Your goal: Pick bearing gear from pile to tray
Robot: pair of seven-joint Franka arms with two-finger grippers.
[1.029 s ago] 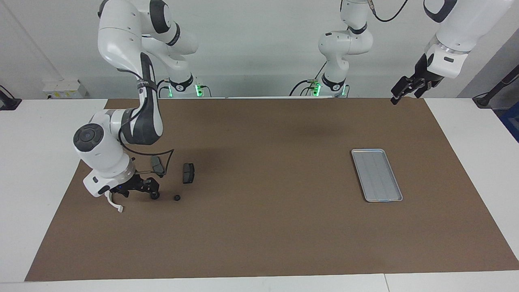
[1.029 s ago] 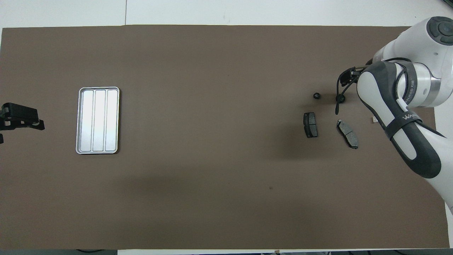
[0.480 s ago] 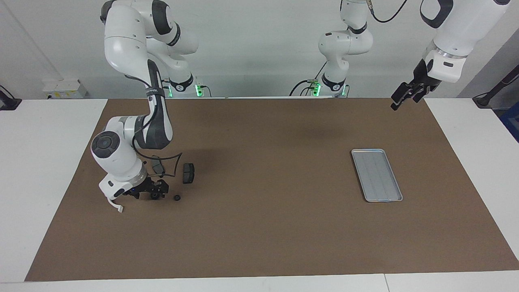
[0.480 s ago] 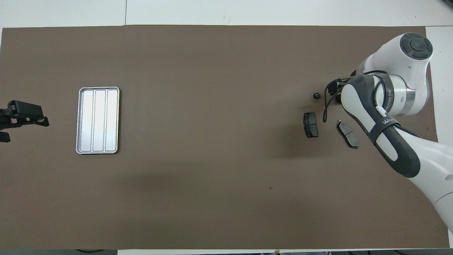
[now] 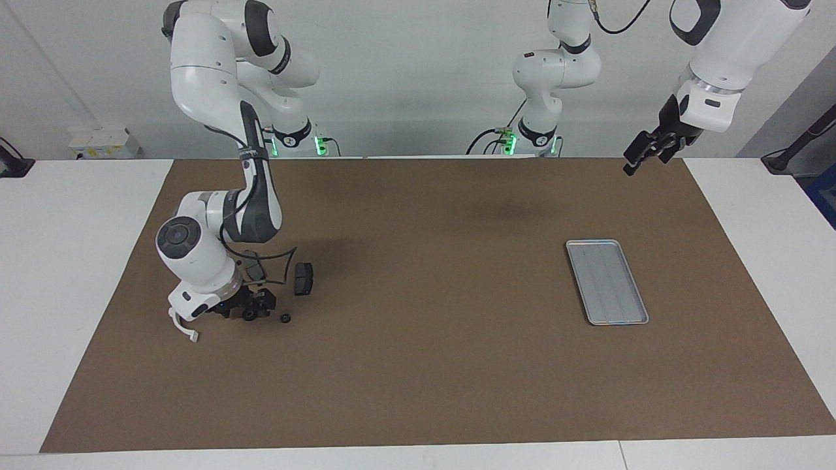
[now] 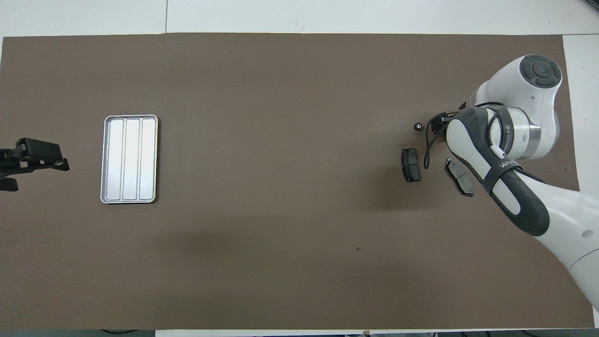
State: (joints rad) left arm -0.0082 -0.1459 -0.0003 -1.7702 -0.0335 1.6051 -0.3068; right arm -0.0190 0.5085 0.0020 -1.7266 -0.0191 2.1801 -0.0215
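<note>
The pile lies toward the right arm's end of the brown mat. It holds two dark grey brake pads (image 5: 303,278) (image 5: 253,264), a white curved bracket (image 5: 183,327) and two tiny black round pieces (image 5: 285,318) (image 5: 249,316). My right gripper (image 5: 252,308) is low over the pile, right at the second round piece. In the overhead view the right gripper (image 6: 437,124) is mostly hidden under its arm, beside the free round piece (image 6: 418,126). The silver-grey tray (image 5: 607,281) (image 6: 129,159) lies bare toward the left arm's end. My left gripper (image 5: 637,158) (image 6: 32,157) waits open in the air past the tray.
The brown mat (image 5: 424,365) covers most of the white table. The brake pads show in the overhead view (image 6: 410,164) (image 6: 459,177); the right arm hides the bracket.
My right gripper has shifted a little toward the middle of the table, over a black round piece that stayed in place. My left gripper drifted slightly. The other parts have not moved.
</note>
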